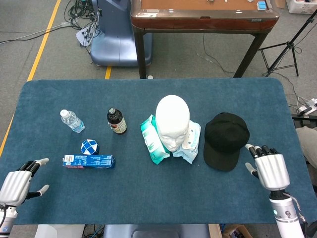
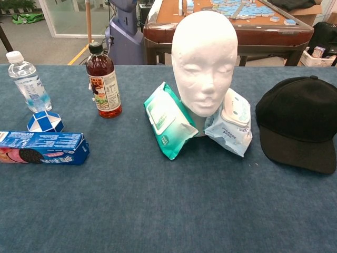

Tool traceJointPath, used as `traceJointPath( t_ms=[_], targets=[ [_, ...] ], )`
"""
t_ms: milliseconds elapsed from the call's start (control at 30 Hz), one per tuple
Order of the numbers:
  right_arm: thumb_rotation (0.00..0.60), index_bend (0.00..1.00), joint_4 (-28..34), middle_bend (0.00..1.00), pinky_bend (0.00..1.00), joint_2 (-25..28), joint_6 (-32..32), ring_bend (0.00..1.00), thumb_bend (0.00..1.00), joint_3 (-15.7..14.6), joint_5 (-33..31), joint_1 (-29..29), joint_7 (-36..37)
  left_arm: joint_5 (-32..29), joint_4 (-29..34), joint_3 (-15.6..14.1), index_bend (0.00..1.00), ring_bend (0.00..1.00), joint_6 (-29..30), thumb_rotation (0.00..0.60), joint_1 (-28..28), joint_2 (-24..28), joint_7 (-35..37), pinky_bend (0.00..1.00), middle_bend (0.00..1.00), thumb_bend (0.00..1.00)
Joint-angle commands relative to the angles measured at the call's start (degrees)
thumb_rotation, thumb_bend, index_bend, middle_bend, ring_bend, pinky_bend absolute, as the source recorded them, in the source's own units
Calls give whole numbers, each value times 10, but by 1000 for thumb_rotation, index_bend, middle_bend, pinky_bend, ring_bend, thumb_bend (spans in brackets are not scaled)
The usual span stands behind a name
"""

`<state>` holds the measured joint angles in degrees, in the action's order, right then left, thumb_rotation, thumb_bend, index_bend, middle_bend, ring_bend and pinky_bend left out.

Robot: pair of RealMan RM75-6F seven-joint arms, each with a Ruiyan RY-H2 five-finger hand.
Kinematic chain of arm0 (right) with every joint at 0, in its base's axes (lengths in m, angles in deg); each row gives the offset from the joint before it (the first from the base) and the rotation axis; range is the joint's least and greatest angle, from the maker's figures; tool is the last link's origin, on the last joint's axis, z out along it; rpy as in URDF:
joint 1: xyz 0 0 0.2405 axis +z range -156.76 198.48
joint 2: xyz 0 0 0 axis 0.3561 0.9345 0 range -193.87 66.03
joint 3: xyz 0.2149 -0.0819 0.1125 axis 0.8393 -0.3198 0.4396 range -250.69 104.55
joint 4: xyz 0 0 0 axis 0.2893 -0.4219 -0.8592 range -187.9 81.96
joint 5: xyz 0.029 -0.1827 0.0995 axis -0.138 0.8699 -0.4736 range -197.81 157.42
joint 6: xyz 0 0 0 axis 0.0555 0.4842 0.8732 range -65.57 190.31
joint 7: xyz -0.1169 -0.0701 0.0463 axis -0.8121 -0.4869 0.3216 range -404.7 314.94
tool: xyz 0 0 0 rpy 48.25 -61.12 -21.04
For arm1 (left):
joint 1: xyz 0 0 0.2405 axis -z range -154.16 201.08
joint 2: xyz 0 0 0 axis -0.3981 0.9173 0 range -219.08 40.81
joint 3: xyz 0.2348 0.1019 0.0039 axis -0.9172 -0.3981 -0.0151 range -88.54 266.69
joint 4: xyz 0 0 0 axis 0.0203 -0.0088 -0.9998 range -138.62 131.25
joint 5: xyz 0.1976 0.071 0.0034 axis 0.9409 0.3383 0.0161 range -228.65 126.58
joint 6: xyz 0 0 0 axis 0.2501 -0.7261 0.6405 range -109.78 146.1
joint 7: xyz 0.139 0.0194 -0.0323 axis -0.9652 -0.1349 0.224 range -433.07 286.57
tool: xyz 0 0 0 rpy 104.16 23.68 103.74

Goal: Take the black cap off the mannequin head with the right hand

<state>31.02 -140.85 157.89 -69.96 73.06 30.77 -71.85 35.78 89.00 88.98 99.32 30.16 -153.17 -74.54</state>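
The black cap (image 1: 225, 139) lies flat on the blue table, right of the white mannequin head (image 1: 173, 122), brim toward me; the chest view shows the cap (image 2: 298, 119) at the right edge. The mannequin head (image 2: 205, 60) is bare and upright. My right hand (image 1: 267, 168) hovers at the table's near right, a short gap from the cap, fingers spread and holding nothing. My left hand (image 1: 20, 182) hovers at the near left corner, fingers apart, also holding nothing. Neither hand shows in the chest view.
Two wipe packs (image 1: 156, 139) lean against the mannequin's neck. Left of them stand a dark bottle (image 1: 116, 121), a water bottle (image 1: 72, 120), a blue-white puzzle ball (image 1: 89, 147) and a blue cookie box (image 1: 89, 161). A wooden table (image 1: 203, 15) stands behind.
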Motion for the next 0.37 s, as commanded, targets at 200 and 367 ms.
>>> traceJointPath(
  t_ms=[200, 367],
  targets=[
    [600, 378, -16, 453, 493, -9, 25, 357, 0, 20, -25, -30, 44, -6, -1, 3, 218, 233, -6, 600, 3, 0, 1, 449, 305, 175],
    [600, 378, -3, 445, 483, 5, 29, 350, 0, 27, -30, -38, 65, -8, -3, 3, 219, 233, -8, 600, 4, -2, -3, 448, 305, 175]
  ],
)
